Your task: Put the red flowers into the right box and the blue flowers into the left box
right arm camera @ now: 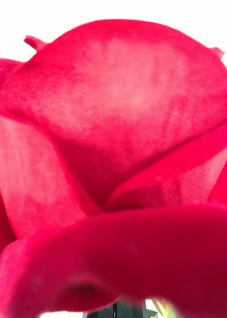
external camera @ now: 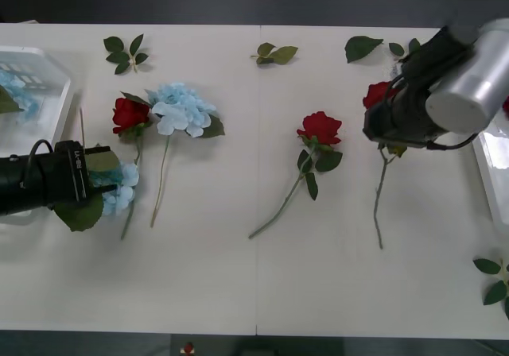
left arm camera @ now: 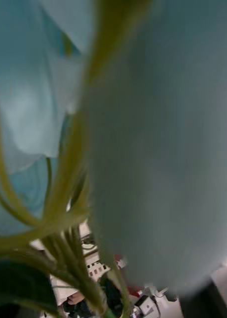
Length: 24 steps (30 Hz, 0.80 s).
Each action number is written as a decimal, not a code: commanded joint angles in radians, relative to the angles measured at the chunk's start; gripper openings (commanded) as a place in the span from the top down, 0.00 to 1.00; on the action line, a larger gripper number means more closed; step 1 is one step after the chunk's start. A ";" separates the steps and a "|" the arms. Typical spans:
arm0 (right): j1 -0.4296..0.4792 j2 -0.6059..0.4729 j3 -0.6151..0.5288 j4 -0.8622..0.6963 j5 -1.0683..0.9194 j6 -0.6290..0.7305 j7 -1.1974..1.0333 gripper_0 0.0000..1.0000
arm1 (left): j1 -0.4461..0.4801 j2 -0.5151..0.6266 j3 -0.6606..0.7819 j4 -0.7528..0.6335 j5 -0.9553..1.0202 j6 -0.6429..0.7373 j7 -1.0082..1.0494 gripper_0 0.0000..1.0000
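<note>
One carry on the go across the bench. Aim for the left box at the far left edge and the right box at the far right. Right tool is clamped, can't tell clamped or not for left tool, so check left grip first. Then lift blue flower by the left tool and red rose by the right tool high enough to drag no stem over a rim.

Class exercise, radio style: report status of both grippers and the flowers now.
Left gripper at a blue flower, grip unclear. Right gripper at a red rose, grip closed. Two roses, one blue flower loose on table.
</note>
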 commanded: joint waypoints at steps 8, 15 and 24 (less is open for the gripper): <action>-0.100 -0.077 -0.153 0.518 -0.063 0.134 0.847 1.00 | -0.031 0.011 0.002 -0.063 -0.004 0.011 0.001 1.00; -0.101 -0.062 -0.153 0.709 0.049 0.035 1.013 1.00 | -0.031 0.026 0.085 -0.172 -0.044 0.104 -0.015 1.00; -0.100 0.018 -0.153 0.916 0.210 -0.125 1.007 1.00 | -0.029 0.060 0.254 -0.424 -0.042 0.279 -0.053 1.00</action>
